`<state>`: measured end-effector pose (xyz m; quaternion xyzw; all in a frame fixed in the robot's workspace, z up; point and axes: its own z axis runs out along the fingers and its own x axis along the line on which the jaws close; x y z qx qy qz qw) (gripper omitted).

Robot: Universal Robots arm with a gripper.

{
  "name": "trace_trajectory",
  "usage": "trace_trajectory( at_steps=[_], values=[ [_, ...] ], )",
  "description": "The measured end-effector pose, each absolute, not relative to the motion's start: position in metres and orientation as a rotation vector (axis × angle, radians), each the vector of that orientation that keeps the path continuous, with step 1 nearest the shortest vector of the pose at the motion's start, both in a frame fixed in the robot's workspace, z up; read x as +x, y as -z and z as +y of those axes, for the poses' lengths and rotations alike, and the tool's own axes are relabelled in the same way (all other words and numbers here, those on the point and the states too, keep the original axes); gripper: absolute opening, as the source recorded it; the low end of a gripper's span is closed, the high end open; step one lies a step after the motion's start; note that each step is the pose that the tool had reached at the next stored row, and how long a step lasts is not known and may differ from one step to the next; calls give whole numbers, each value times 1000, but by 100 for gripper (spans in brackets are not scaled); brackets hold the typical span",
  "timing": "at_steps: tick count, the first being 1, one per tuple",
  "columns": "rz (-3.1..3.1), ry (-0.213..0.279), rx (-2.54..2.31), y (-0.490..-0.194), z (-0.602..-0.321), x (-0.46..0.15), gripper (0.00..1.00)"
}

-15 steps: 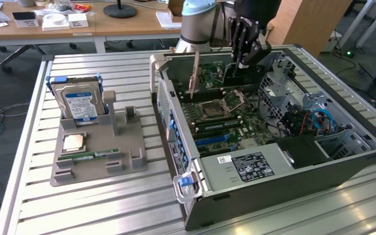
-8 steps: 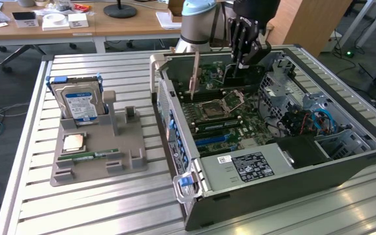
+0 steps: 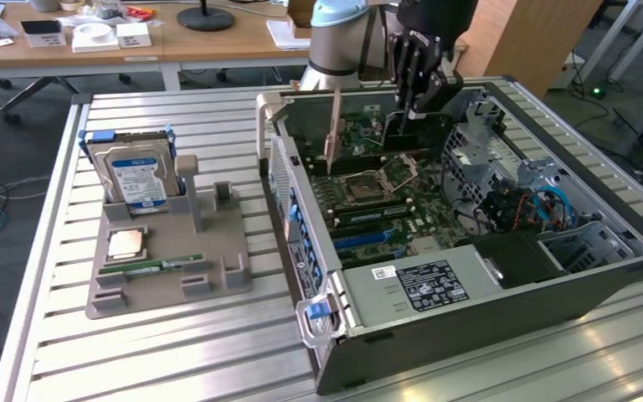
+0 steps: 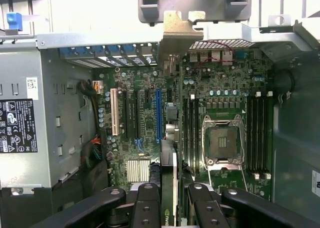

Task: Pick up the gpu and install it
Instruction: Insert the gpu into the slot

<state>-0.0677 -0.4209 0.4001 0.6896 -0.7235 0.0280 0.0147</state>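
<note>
Right, the claw [image 3: 411, 113] is nearly closed, pinching the gpu [image 4: 170, 158] edge-on by its thin board. It hangs over the motherboard [image 4: 146, 135] inside the open case [image 3: 501, 335], just beside the blue slot [image 4: 158, 115], not seated. Risks, as I judge them: the card edge could miss the slot and grind on the board. The long bracket [image 3: 333, 126] could catch the case's rear wall on any descent, and the narrow pinch could let the card twist. A skewed drop could strike the bare CPU socket [image 4: 222, 143] nearby. Writing: a green-white logo on the card by the fingers looks like the start of Nvidia. The black label [image 4: 17, 125] on the power supply carries marks, its text too small to read. The hard drive [image 3: 137, 176] on the stand [image 3: 165, 289] has a blue label, unreadable.
</note>
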Motion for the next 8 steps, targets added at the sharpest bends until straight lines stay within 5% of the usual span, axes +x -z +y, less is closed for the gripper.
trace_trajectory(
  at_steps=[8],
  values=[
    [-2254,-92,2148,-394,-421,-68,26]
  ],
)
